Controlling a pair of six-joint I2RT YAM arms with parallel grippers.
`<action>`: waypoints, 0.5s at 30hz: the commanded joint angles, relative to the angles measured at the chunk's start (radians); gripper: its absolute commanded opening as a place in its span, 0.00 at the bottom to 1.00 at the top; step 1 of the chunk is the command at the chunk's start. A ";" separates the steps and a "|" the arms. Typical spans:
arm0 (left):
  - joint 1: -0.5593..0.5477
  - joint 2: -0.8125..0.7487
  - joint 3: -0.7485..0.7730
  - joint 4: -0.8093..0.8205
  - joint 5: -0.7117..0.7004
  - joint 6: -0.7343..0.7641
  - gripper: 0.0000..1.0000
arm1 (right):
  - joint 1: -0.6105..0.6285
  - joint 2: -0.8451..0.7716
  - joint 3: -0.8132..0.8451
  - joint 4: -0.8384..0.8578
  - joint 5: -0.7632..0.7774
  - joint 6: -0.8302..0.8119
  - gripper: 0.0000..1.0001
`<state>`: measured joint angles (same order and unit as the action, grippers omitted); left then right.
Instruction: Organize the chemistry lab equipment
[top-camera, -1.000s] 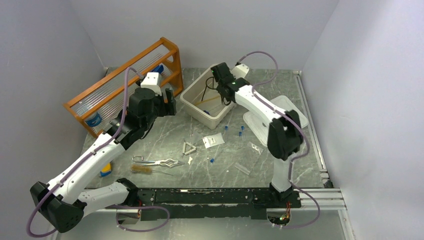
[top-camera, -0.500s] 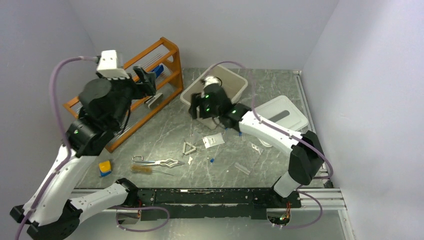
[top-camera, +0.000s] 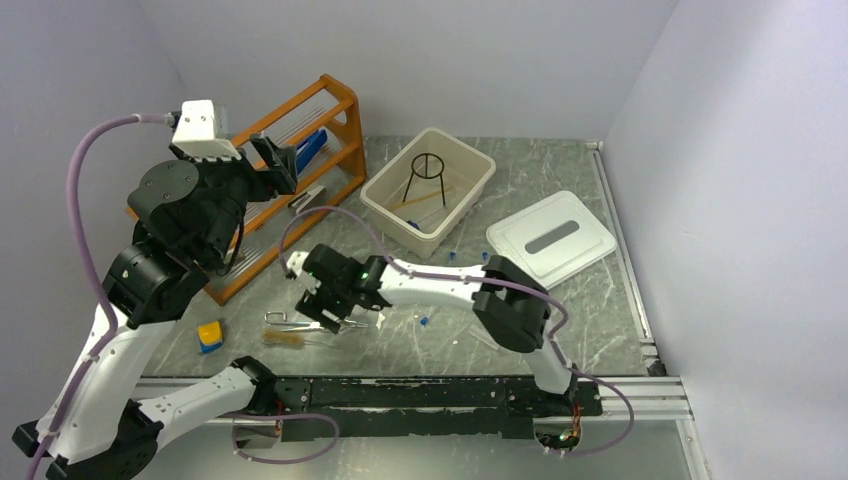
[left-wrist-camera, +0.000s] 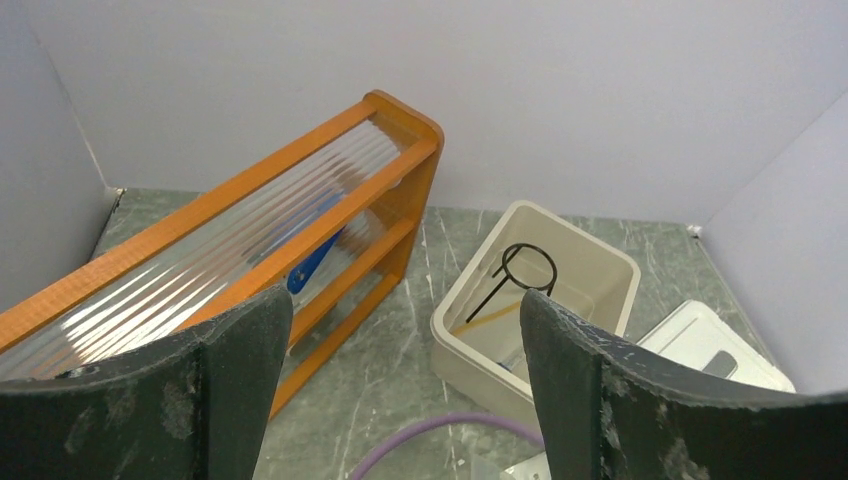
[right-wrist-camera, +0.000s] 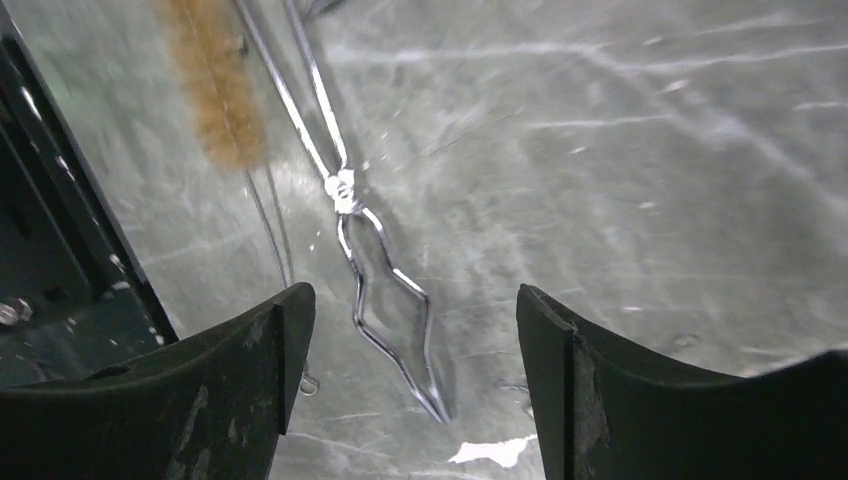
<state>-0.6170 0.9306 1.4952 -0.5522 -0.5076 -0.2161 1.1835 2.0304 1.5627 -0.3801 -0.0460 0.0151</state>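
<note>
A: Where does my top view sit?
B: High behind the near edge, looking down on the whole worktop (top-camera: 600, 320). My left wrist view rides high, facing the far wall (left-wrist-camera: 500, 80) over the orange rack (left-wrist-camera: 410, 190) and tub (left-wrist-camera: 470, 355).
A: And my right wrist view?
B: Close above the worktop, on the metal tongs (right-wrist-camera: 340, 185) and bristle brush (right-wrist-camera: 215, 80); the top view shares both.

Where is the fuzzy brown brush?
In the top view, the bristle brush lies on the table, near its front left, just in front of the metal tongs.
</note>
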 joint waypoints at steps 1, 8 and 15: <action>-0.001 0.016 0.019 -0.032 0.050 0.008 0.88 | 0.021 0.076 0.067 -0.110 -0.039 -0.107 0.77; -0.001 0.018 0.010 -0.025 0.055 0.003 0.88 | 0.023 0.140 0.103 -0.141 -0.063 -0.135 0.75; -0.001 0.014 -0.012 -0.014 0.045 0.000 0.88 | 0.031 0.221 0.175 -0.186 -0.043 -0.155 0.60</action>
<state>-0.6170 0.9535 1.4937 -0.5735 -0.4683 -0.2169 1.2083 2.2013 1.6859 -0.5224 -0.0902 -0.1104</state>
